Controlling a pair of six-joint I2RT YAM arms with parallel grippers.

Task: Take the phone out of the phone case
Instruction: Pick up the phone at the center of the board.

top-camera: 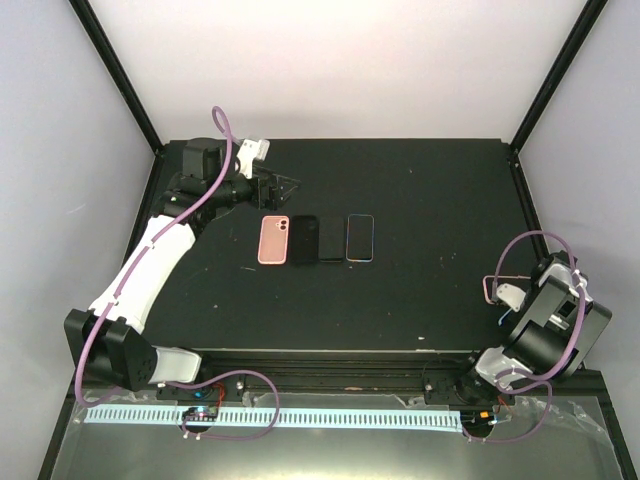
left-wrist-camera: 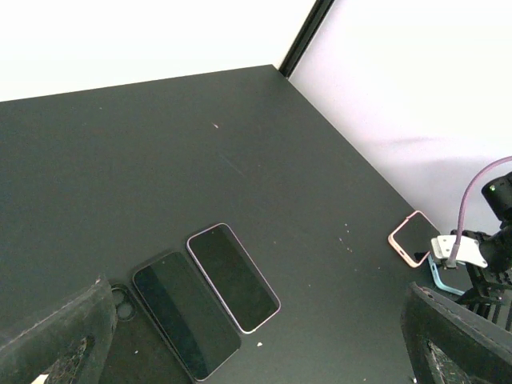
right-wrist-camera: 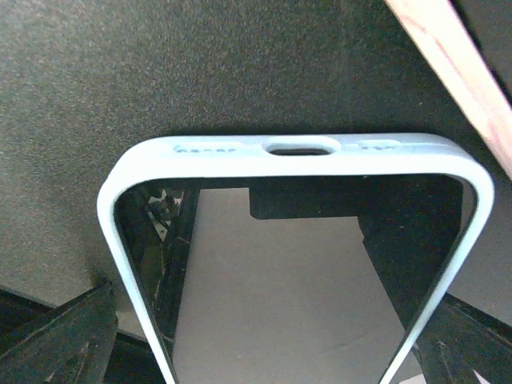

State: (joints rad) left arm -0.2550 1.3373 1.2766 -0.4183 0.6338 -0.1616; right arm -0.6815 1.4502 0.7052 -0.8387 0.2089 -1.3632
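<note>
From above, the left gripper [top-camera: 280, 187] sits at the far left of the black table [top-camera: 430, 200], well away from the job. In the middle lie a pink cover [top-camera: 273, 240], a black cover [top-camera: 305, 240], a dark phone [top-camera: 331, 240] and a pale-edged phone [top-camera: 360, 238]. The right gripper [top-camera: 506, 297] is low at the near right edge, by a pink-rimmed phone [top-camera: 490, 285]. The arm hides most of what is under it.

The left wrist camera shows its own jaws wide apart with nothing between them. Looking across the table, it sees the blue case [left-wrist-camera: 442, 278] far off, just beside the pink-rimmed phone and under the right gripper.

The right wrist camera is very close. The blue case fills the view, and the shiny phone [right-wrist-camera: 272, 272] is not out of it yet. A dark finger [right-wrist-camera: 56, 336] stands at each side of the case, so the jaws are wide. I cannot tell if they squeeze it.

I think this could go wrong in a few ways. Only one gripper is near, so a pull on the rim may just drag phone and case along together. They are close to the near edge and could slide off. The glass looks slippery, so a push there may skid. The rim may let go all at once and the phone could pop out and drop. The pink-rimmed phone may get bumped. If the left arm comes to help, it could knock the row in the middle.
</note>
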